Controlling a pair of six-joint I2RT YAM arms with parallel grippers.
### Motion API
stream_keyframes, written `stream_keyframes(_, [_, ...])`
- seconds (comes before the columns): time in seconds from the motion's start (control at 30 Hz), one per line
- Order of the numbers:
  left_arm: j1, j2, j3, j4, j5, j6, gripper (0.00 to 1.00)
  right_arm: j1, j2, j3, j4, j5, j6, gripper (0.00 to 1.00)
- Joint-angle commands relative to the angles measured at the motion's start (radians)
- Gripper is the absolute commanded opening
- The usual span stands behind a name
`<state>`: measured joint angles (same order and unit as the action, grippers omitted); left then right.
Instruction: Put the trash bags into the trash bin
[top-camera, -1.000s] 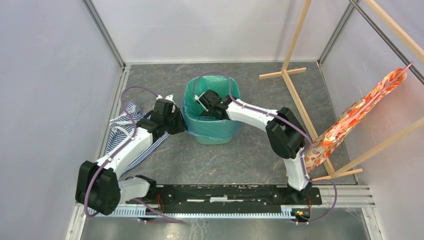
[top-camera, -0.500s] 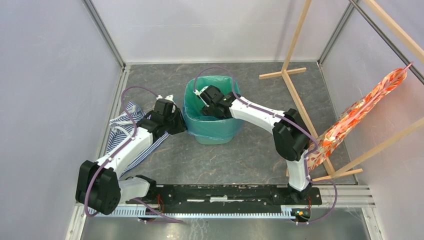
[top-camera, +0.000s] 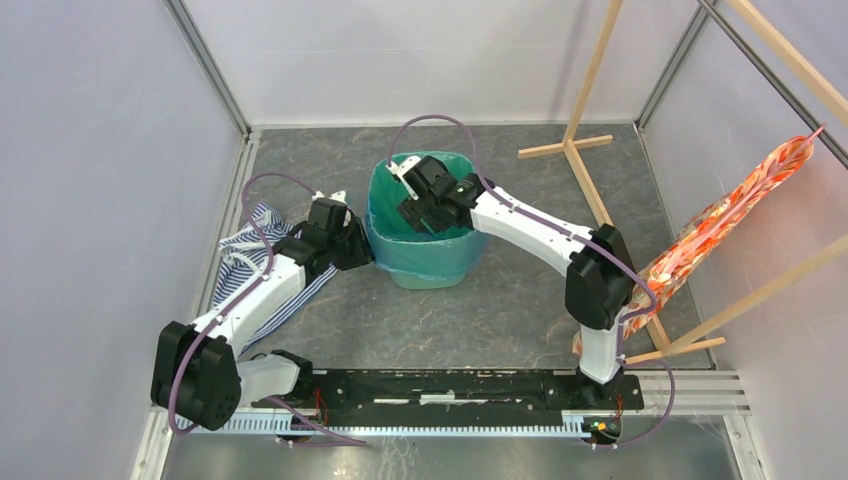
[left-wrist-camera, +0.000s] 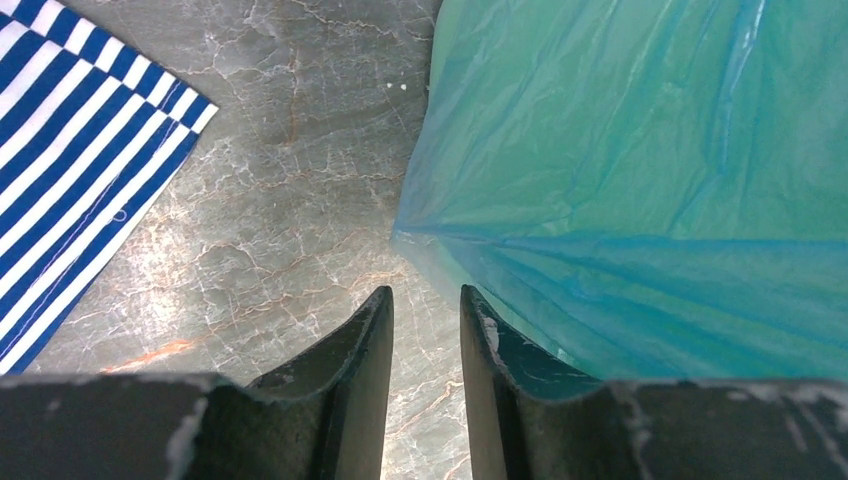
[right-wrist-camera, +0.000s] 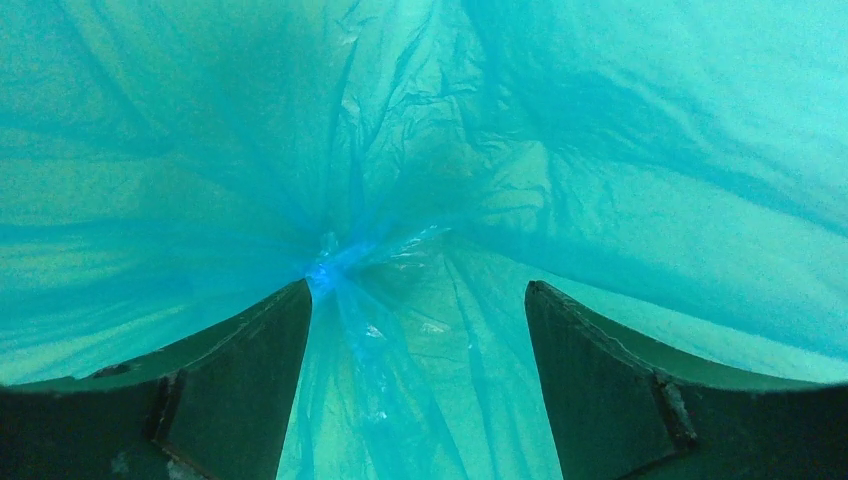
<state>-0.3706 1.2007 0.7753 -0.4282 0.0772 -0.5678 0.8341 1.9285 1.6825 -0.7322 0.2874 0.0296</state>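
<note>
R jaws: released, spread wide, nothing pinched. They're down inside the trash bin (top-camera: 430, 281), tips toward its bottom. The trash bag (right-wrist-camera: 430, 140) fills the whole R wrist view. It lines the bin's inside, w/ crinkly film all round the jaws and across the gap between them. The bag's gathered bottom seam (right-wrist-camera: 325, 262) sits right at the tip of the view-left finger; touching or just off, can't tell. View-right finger is apart from the seam, film behind it.

L jaws: narrow slot, not clenched, nothing in it. Bare tabletop (left-wrist-camera: 290, 190) shows thru the gap. Per top cam they sit low, outside the bin, close against its left wall. The bag's overhang, folded down over the bin's outer wall, is just ahead & right of these jaws. Its lower band runs behind the view-right finger; contact there can't be told. The overhang's corner hangs just ahead of the tips, roughly in line w/ the slot.

Striped cloth (left-wrist-camera: 70, 150) lies flat on the tabletop, off to the left of L jaws, apart from the bag. L arm (top-camera: 265, 290) crosses over part of it in top cam.

Bag is in the bin, mouth turned out over the rim on the sides top cam shows. Floral fabric (top-camera: 720, 230) hangs on the wooden rack (top-camera: 590, 190), well right of R jaws.
</note>
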Motion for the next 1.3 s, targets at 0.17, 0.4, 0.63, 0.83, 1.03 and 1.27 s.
stream_keyframes(0.17, [-0.002,-0.078,0.075,-0.077,-0.088,0.028,0.43,0.005,-0.139,0.043,0.012,-0.033,0.032,0.87])
stream_keyframes(0.4, [-0.002,-0.133,0.125,-0.163,-0.167,0.037,0.53,0.006,-0.234,0.04,0.044,-0.068,0.041,0.89])
stream_keyframes(0.63, [-0.002,-0.175,0.185,-0.221,-0.192,0.048,0.56,0.005,-0.28,0.029,0.079,-0.133,0.046,0.96])
stream_keyframes(0.83, [-0.002,-0.178,0.229,-0.229,-0.159,0.049,0.56,0.006,-0.305,0.001,0.116,-0.154,0.06,0.97])
stream_keyframes(1.03, [-0.002,-0.181,0.338,-0.284,-0.176,0.081,0.58,0.007,-0.347,0.049,0.119,-0.149,0.062,0.97])
stream_keyframes(1.27, [-0.001,-0.178,0.488,-0.297,-0.101,0.134,0.67,0.007,-0.475,-0.004,0.198,-0.124,0.079,0.98])
